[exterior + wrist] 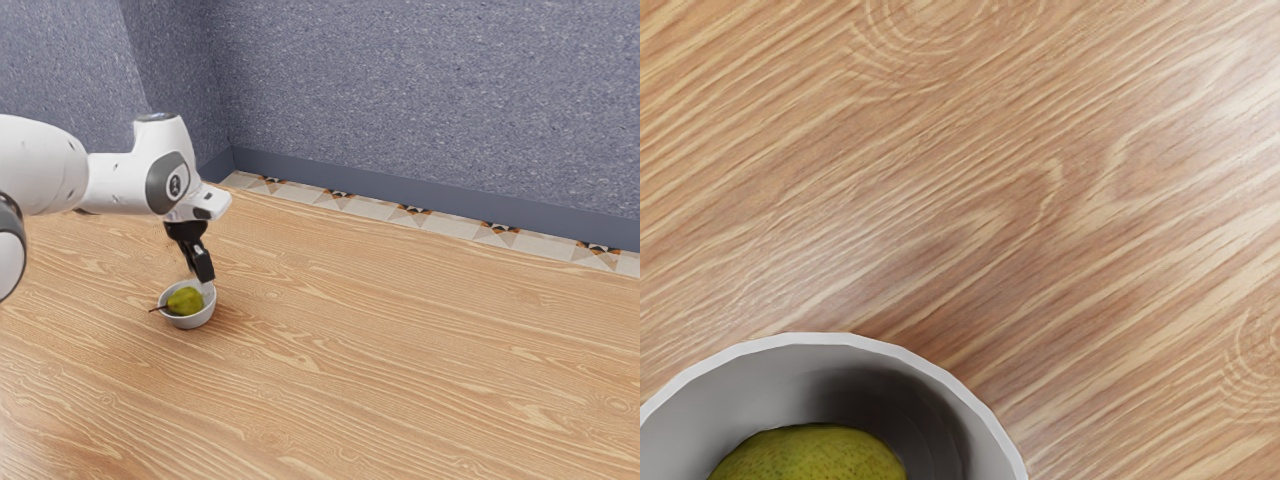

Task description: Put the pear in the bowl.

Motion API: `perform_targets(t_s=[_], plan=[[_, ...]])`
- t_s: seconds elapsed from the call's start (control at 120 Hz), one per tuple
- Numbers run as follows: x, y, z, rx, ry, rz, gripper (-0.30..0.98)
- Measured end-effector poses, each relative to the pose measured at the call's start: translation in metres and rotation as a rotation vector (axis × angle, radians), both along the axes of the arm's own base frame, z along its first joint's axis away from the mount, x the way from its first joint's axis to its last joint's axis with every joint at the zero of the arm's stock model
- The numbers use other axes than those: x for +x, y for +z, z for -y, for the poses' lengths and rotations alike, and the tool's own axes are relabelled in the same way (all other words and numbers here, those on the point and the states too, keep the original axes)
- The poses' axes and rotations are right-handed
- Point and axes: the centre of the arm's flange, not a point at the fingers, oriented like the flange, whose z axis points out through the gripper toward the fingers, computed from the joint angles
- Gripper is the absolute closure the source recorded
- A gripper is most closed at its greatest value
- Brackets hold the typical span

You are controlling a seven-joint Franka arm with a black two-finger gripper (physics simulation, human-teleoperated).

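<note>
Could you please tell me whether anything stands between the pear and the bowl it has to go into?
Nothing visible does: the pear lies inside the bowl, its stem poking out past the rim. The hand is right by it, with no other object visible between them.

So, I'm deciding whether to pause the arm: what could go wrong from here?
The gripper is down at the edge of the bowl, so a sideways move might drag or tip it. The pear lies inside with its stem poking past the rim; a snag there could turn it.
</note>
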Motion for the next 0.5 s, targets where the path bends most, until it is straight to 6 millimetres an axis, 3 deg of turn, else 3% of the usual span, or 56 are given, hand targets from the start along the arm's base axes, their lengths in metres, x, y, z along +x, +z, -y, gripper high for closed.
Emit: perform_targets(t_s=[0.067, 0.142, 0.258, 0.342, 0.5], plan=[[0.006, 0.025, 0.018, -0.007, 0.011, 0.026, 0.04], [0.024, 0.081, 0.045, 0.007, 0.015, 0.073, 0.03], [0.015, 0.158, 0.069, -0.014, 0.051, 0.106, 0.02], [0.002, 0.207, 0.072, -0.016, 0.101, 0.123, 0.02], [-0.024, 0.255, 0.063, -0.007, 0.225, 0.093, 0.02]])
